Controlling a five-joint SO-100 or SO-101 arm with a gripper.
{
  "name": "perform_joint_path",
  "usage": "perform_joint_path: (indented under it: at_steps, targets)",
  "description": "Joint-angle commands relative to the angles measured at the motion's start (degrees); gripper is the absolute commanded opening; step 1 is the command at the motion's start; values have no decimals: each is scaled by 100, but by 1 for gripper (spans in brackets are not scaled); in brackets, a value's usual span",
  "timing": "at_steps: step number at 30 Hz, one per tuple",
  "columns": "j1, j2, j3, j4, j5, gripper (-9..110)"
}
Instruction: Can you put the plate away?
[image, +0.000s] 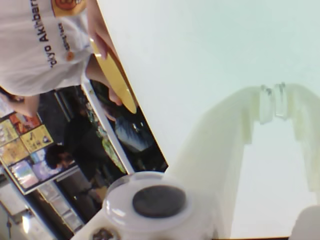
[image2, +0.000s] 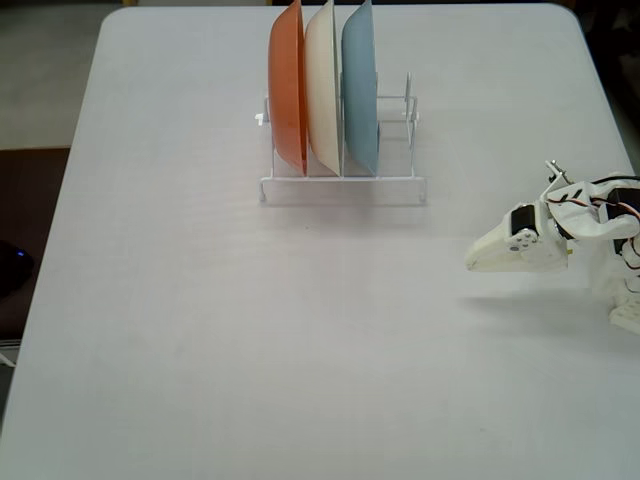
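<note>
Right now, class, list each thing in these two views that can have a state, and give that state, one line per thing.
yellow plate: held in a person's hand at the table edge, not on the table.
orange plate: upright in the rack.
cream plate: upright in the rack.
light blue plate: upright in the rack.
dish rack: standing, right-hand slots free.
gripper: empty, clear of the rack; jaws unclear.
</note>
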Motion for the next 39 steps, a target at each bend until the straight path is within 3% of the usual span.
perform_joint_path:
  at_steps: [1, 39]
  targets:
    - [-18, 79, -35, 18, 26, 0]
    - [-18, 79, -26, 158, -9, 0]
